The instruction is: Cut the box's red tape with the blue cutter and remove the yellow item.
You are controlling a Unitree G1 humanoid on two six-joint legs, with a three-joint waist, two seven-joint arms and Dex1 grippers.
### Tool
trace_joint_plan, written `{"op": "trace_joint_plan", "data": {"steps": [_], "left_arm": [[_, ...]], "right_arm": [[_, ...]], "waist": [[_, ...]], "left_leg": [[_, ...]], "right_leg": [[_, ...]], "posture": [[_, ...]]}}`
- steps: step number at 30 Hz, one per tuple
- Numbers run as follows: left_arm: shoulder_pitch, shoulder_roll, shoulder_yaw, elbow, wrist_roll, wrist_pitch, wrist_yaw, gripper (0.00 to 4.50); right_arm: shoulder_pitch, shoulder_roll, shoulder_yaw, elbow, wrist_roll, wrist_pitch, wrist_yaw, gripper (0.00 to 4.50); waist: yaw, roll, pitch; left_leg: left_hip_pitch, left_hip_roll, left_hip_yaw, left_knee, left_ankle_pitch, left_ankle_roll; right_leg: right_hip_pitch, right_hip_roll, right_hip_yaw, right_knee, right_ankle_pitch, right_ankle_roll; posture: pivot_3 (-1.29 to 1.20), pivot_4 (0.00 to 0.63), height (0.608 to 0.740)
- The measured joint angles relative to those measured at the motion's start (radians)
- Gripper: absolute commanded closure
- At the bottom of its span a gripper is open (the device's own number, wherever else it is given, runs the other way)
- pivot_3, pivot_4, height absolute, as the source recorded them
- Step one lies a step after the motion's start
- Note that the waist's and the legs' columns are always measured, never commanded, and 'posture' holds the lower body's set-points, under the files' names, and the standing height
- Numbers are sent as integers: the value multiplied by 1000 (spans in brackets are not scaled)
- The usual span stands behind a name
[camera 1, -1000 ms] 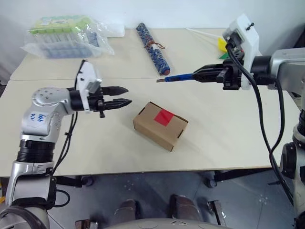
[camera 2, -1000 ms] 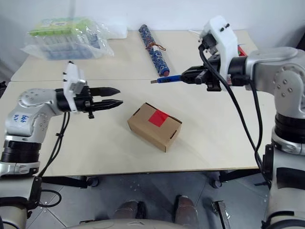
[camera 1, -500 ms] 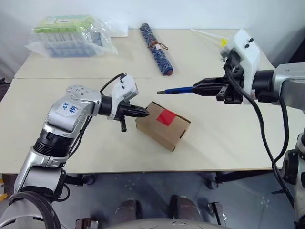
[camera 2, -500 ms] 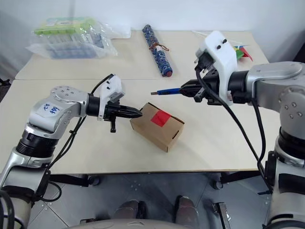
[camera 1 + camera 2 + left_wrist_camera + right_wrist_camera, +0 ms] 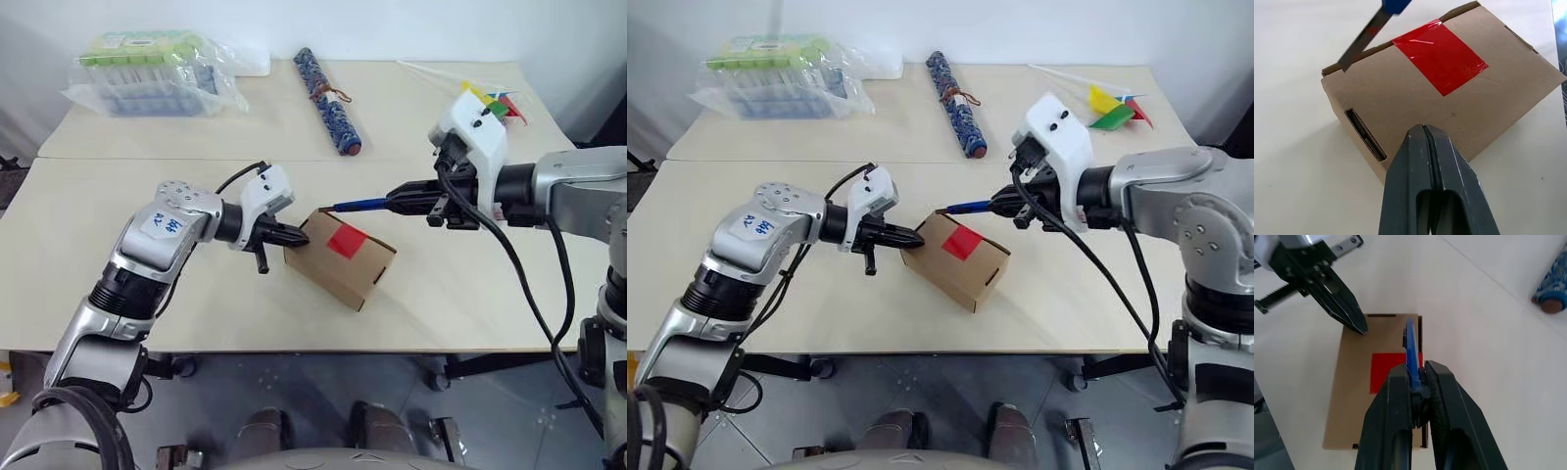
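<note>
With the left gripper [image 5: 297,236] closed empty against the box [image 5: 343,262] at mid-table, the right gripper [image 5: 395,201] clamps the blue cutter [image 5: 361,205], whose long axis points toward 9 o'clock, tip at the box's back-left corner.

Head pair high above; wrist views close over the box [image 5: 1459,98].

Beige table [image 5: 470,284] carries box [image 5: 343,262], patterned roll [image 5: 327,100], bagged packs [image 5: 147,73], perhaps pinwheel [image 5: 1112,106].
</note>
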Motion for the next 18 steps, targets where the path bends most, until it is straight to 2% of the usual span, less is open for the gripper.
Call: {"op": "trace_joint_plan", "data": {"steps": [18], "left_arm": [[0,-2,-2,1,25,-16,-26,4500]], "right_arm": [[41,-19,37,33,-30,-62,-2,4370]], "waist": [[0,0,0]], "left_leg": [[0,0,0,1,0,0]], "right_leg": [[0,0,0,0,0,0]], "posture": [[0,150,740]]}}
